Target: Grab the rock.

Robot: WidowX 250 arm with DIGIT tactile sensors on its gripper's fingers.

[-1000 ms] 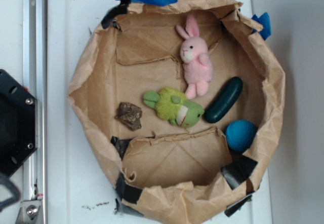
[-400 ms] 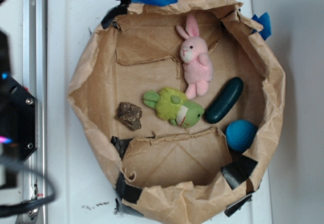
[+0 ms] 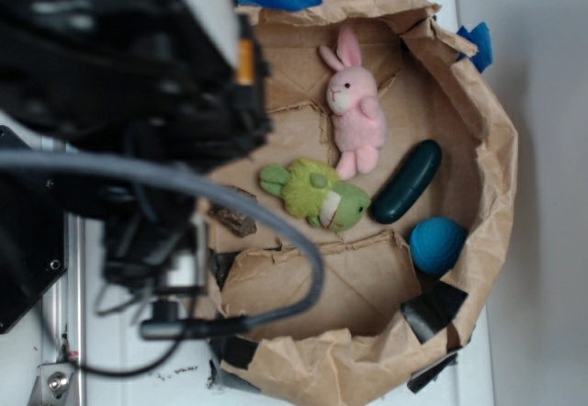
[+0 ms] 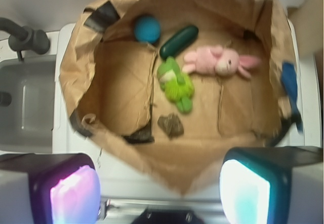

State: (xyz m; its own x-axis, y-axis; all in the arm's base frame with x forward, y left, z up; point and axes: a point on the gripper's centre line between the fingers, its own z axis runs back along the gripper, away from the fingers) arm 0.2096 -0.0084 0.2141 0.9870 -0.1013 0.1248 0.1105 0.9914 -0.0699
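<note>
Exterior view: robot arm [image 3: 119, 84] fills the upper left and centre left of the frame, big, dark and blurred, w/ a grey cable [image 3: 184, 181] looping from left across to lower centre. It overlaps the left part of the paper tray [image 3: 501, 163], a brown crumpled-walled basin patched w/ black and blue tape.

Rock [image 3: 234, 215] sits on the tray floor, left of centre in the frame, partly cut off by the arm and cable; only its right and lower bit shows. Just right of it, apart, is the green plush toy [image 3: 317, 195]. Pink bunny [image 3: 356, 103] lies above the green toy, feet near it. Dark green oblong [image 3: 406, 182] lies tilted to the right of both toys; blue ball [image 3: 436, 244] is lower right, against the tray wall.

Wrist view: rock [image 4: 171, 124] is a bit below frame centre, fully visible, lying free on the brown paper, nothing touching it. Green toy [image 4: 176, 83] is just above it, oblong [image 4: 178, 40] and ball [image 4: 147, 29] higher up, bunny [image 4: 218, 63] to the upper right. Gripper [image 4: 161, 193]: its two fingers show at the bottom corners, one pad [image 4: 73, 196] glowing pink at lower left, the other glowing teal at lower right. They're spread wide w/ nothing between, well short of the rock, over the near tray wall [image 4: 182, 168]. A grey sink [image 4: 25, 102] sits at the left edge.
</note>
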